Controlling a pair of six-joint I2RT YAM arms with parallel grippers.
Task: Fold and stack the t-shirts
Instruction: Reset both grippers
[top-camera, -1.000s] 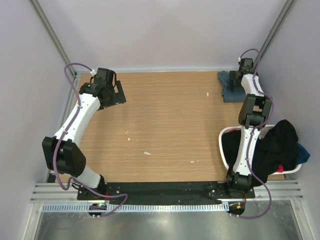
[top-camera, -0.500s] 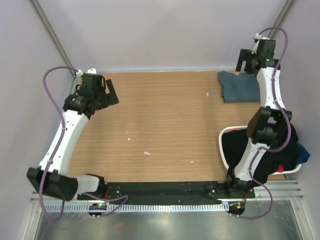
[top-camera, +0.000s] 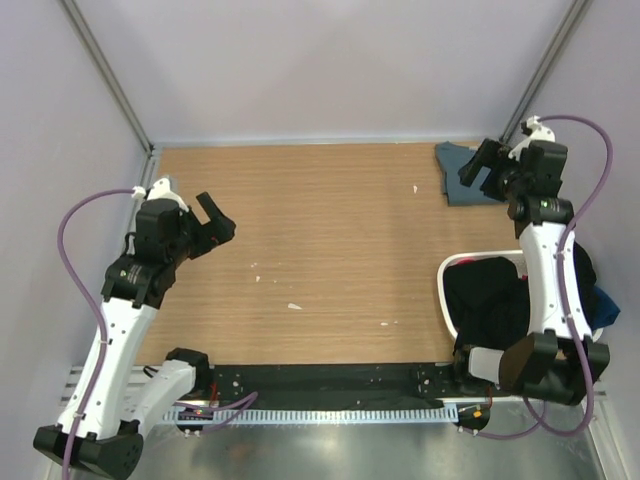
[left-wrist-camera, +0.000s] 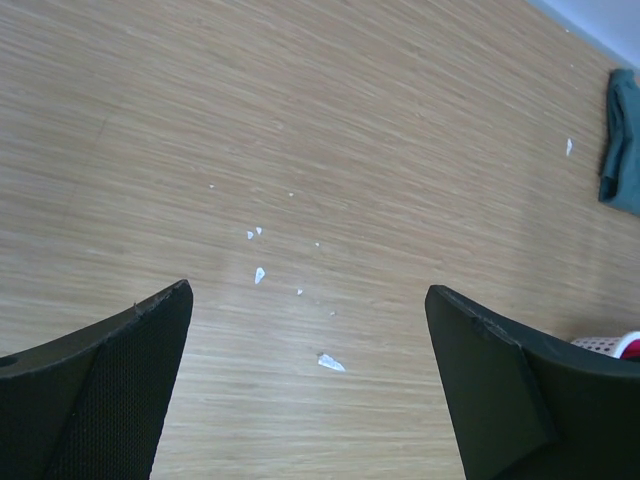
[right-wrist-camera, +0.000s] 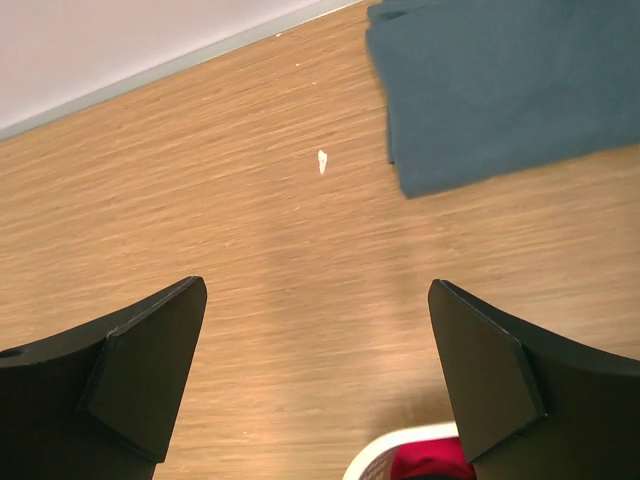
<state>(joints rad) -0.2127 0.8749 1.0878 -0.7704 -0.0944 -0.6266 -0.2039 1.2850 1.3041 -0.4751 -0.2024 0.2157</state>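
A folded slate blue-grey t-shirt (top-camera: 465, 182) lies flat at the table's far right corner; it also shows in the right wrist view (right-wrist-camera: 510, 85) and at the edge of the left wrist view (left-wrist-camera: 623, 140). Black, blue and red shirts (top-camera: 500, 305) fill the white laundry basket (top-camera: 443, 290) at the right. My right gripper (top-camera: 478, 165) is open and empty, raised above the folded shirt's near edge. My left gripper (top-camera: 215, 220) is open and empty, high over the left side of the table.
Small white scraps (top-camera: 293, 306) lie scattered on the wooden table (top-camera: 330, 250). Grey walls and metal posts close in the back and sides. The basket's rim (right-wrist-camera: 400, 445) with red cloth shows at the bottom of the right wrist view.
Both arms have lifted and drawn back toward the near side. My right gripper has come off the folded shirt at the far right corner. My left gripper has moved nearer from the far left.
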